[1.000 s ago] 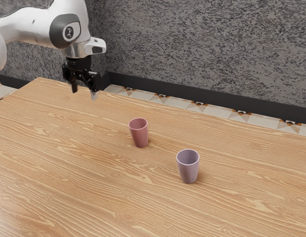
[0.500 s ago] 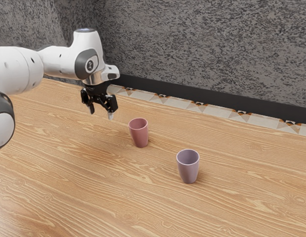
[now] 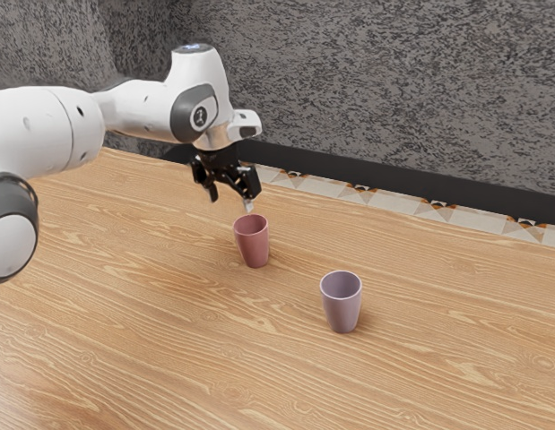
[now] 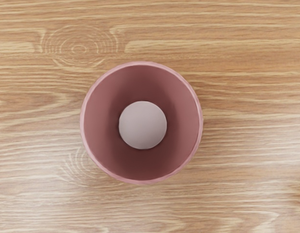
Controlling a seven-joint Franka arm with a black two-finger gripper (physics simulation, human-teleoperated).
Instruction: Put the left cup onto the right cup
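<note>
Gripper (image 3: 230, 199): our fingers stand apart, gripping nothing, hovering just above the pink cup without touching it | table (image 3: 116, 322): wood-grain, bears both cups | pink cup (image 3: 251, 240): upright, mouth up, directly under our hand | purple cup (image 3: 341, 301): upright, apart from the pink cup, toward the exterior view's right.

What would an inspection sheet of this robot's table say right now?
Surface: wood-grain table, level.
Job's things: pink tapered cup, upright and empty; lilac tapered cup, upright, apart from it toward the exterior view's right.
Clutter: nothing seen.
Gripper: black two-finger gripper, open, just above the pink cup, holding nothing.
Cables: nothing seen.
Surroundings: speckled grey wall; patterned tile floor beyond the table.
</note>
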